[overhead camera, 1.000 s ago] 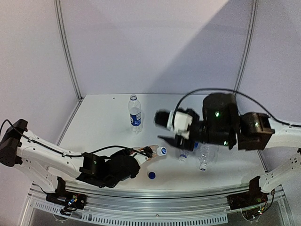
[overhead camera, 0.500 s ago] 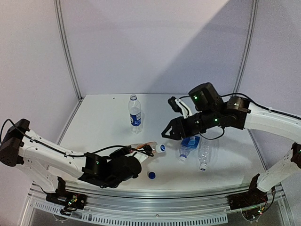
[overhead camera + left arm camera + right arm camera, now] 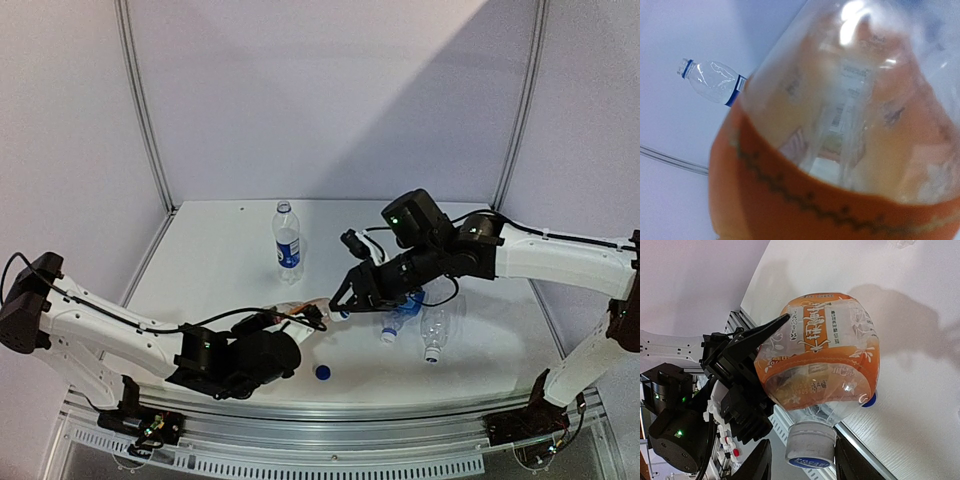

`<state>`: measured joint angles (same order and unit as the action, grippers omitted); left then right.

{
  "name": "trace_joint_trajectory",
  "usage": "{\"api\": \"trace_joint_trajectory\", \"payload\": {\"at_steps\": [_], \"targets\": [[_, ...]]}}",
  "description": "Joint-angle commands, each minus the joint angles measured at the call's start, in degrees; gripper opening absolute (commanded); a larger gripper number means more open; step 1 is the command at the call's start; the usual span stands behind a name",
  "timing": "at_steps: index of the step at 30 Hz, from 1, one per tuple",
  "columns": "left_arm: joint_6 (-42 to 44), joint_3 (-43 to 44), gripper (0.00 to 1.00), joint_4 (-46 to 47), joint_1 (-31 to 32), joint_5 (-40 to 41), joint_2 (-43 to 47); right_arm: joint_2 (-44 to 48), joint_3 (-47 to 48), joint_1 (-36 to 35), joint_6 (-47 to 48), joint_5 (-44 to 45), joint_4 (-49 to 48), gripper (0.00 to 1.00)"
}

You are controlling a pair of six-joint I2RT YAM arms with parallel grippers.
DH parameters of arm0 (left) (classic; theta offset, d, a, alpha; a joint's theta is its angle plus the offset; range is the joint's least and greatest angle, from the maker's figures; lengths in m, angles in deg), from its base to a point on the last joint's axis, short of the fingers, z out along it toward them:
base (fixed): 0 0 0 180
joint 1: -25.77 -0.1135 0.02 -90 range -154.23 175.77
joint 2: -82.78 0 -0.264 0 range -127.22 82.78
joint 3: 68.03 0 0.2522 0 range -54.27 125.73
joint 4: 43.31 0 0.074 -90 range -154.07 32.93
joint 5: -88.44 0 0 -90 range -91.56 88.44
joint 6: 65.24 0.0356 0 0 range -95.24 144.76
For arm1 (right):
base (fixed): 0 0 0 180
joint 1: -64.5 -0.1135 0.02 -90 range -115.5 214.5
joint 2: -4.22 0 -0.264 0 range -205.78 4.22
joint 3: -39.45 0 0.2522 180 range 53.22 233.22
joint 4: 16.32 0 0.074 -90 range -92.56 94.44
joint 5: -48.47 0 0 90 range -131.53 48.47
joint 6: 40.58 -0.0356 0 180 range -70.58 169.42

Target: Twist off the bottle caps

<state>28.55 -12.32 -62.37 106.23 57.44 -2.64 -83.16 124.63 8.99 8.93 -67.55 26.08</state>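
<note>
Over the desk (image 3: pixel 220 260), spread right tool (image 3: pixel 803 461) has dropped astride the cap (image 3: pixel 810 442), left tool (image 3: pixel 298 316) pinching the orange bottle (image 3: pixel 815 360) for unscrewing.

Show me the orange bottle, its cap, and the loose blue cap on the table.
orange bottle (image 3: pixel 815 355), right wrist view, on its orange label.
bottle's cap (image 3: pixel 810 441), right wrist view, on its pale side wall.
loose blue cap (image 3: pixel 322 372), top external view, on its top face.
</note>
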Motion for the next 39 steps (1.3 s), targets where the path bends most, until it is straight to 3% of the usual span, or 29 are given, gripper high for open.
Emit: {"api": "trace_joint_trajectory", "payload": {"at_steps": [1,14,19,24,28,34,36,37,39], "targets": [[-0.9,1.3,0.0,-0.1,0.2,0.9,-0.5,-0.8,-0.5,-0.4,-1.0,-2.0,-1.6,0.42],[-1.1,1.2,0.0,0.0,0.2,0.6,-0.4,-1.5,2.8,-2.3,4.4,4.8,6.4,0.17],[-1.2,1.0,0.0,0.5,0.2,-1.5,0.1,-1.5,7.8,-8.0,24.6,18.3,11.4,0.13],[-1.0,0.8,0.0,1.1,0.2,-2.7,0.9,2.8,0.3,-13.3,52.0,25.1,3.1,0.09],[-0.8,0.4,0.0,2.2,0.2,-4.4,1.5,6.1,-6.5,-15.1,74.3,23.9,-4.5,0.12],[-0.5,0.1,0.0,2.3,0.3,-4.8,1.9,12.2,-17.5,-17.1,98.7,23.2,-16.5,0.17],[-0.5,0.1,0.0,2.3,0.2,-4.9,2.0,14.0,-26.1,-19.0,108.5,29.5,-29.8,0.43],[-0.6,0.1,0.0,2.3,0.2,-4.9,2.1,14.4,-29.1,-19.9,113.1,32.2,-34.9,0.5],[-0.6,0.0,0.0,2.3,0.2,-4.9,2.1,13.9,-31.0,-21.6,121.9,36.9,-39.3,0.54]]}}
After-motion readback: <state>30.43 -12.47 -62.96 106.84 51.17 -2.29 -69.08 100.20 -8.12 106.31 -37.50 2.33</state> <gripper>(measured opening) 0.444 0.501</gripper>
